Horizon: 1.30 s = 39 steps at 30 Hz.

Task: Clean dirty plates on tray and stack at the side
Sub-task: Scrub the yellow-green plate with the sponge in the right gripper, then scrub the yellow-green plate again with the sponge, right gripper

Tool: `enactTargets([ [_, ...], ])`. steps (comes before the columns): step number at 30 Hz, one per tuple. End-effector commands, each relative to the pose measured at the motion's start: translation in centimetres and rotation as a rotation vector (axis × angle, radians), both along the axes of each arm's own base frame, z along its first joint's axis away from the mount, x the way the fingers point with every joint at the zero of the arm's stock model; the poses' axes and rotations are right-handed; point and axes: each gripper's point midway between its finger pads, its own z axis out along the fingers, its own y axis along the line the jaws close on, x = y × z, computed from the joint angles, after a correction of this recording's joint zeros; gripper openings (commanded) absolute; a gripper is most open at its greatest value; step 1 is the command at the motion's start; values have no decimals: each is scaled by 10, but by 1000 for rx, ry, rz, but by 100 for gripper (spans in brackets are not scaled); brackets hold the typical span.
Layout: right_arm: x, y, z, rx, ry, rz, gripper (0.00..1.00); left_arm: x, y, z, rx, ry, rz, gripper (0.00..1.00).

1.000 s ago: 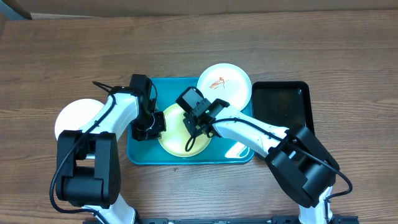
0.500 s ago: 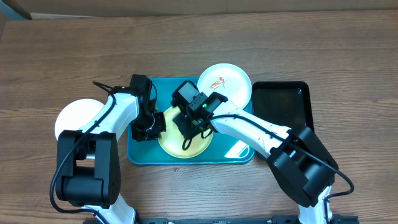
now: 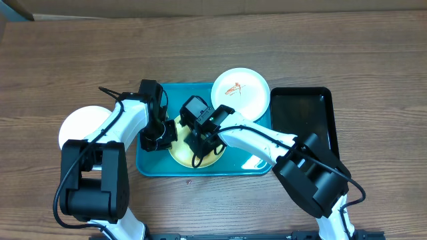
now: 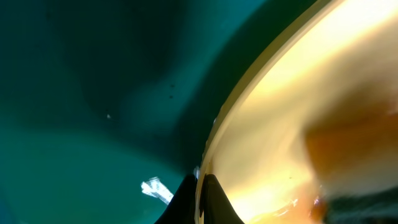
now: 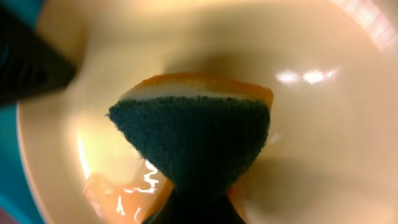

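From overhead, the right arm and left arm cover most of the yellow plate. The left arm also hides the right edge of the white plate on the worktop's left. An orange patch is too blurred to identify. The sponge is cut off at its lower tip.

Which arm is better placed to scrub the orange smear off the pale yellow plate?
Right: the right gripper holds the sponge down on the pale yellow plate beside the orange smear; the left gripper only pinches its rim.
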Motion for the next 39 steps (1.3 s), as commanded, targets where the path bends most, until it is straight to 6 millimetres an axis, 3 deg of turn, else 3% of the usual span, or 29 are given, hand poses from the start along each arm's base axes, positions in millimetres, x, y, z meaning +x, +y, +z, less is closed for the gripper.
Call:
enactTargets([
  [1,29,-4,-1,-43,-138,-31,4,-10,2,-3,18,32,0,4],
  [7,35,4,2,-14,-166,-32,6,-10,2,-3,18,32,0,4],
  [16,35,-63,-11,-222,-86,-146,4,-10,2,-3,19,34,0,4],
  [18,32,-71,-12,-226,-39,-188,4,-11,3,-3,19,36,0,4],
  [21,18,-68,-9,-178,72,-181,4,-11,3,-2,19,37,2,4],
  [26,18,-57,26,-110,91,-176,4,0,8,9,27,0,17,4],
  [30,36,-56,74,-17,22,-245,4,16,19,33,67,-72,29,4],
  [34,58,-89,120,63,-19,-413,4,28,33,65,149,-167,29,4],
  [39,75,-145,143,133,53,-607,4,32,41,95,187,-271,39,4],
])
